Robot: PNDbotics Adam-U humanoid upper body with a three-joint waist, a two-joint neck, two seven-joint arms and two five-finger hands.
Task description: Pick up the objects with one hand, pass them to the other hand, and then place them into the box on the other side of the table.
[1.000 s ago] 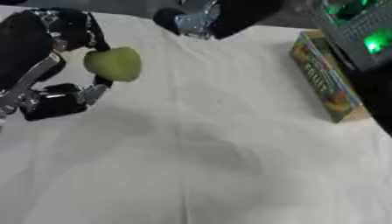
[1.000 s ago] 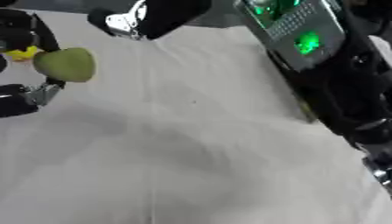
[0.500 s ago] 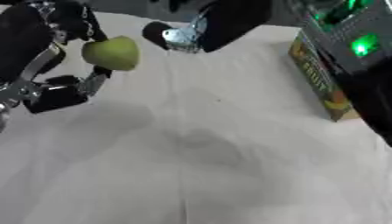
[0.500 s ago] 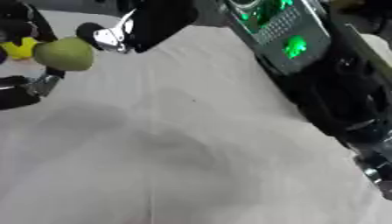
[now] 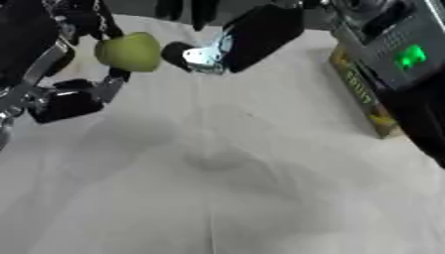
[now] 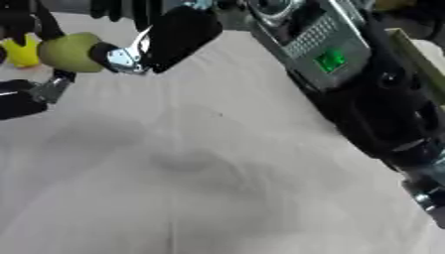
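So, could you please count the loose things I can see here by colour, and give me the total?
Green: 2, a round fruit held up in the left hand, and a box lying on the cloth at right.
Yellow: 1, a small round thing far left.
Total: 3.

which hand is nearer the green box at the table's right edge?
Right. The right hand reaches across, left of the green box; the left hand, holding the green fruit, is farther left.
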